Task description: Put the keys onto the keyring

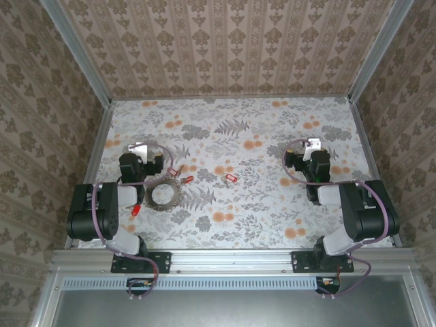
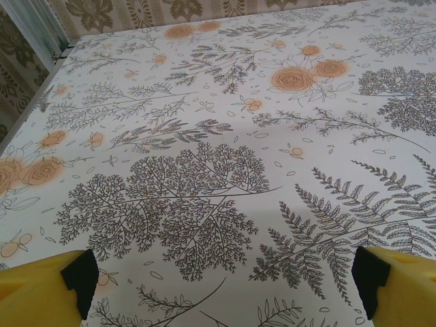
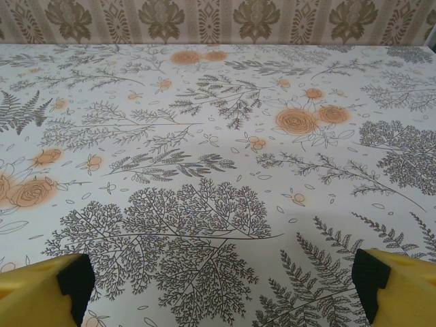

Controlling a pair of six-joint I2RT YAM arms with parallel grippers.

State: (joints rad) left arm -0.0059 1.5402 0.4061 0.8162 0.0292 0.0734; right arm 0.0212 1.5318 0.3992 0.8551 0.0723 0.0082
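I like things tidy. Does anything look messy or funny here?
Nothing looks broken or spilled. The red keys lie scattered loose around the keyring, and one sits farther off on the right.

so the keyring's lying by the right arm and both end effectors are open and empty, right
Not quite: the keyring lies by the left arm, not the right, as the top external view shows. The left end effector and right end effector are indeed open and empty.
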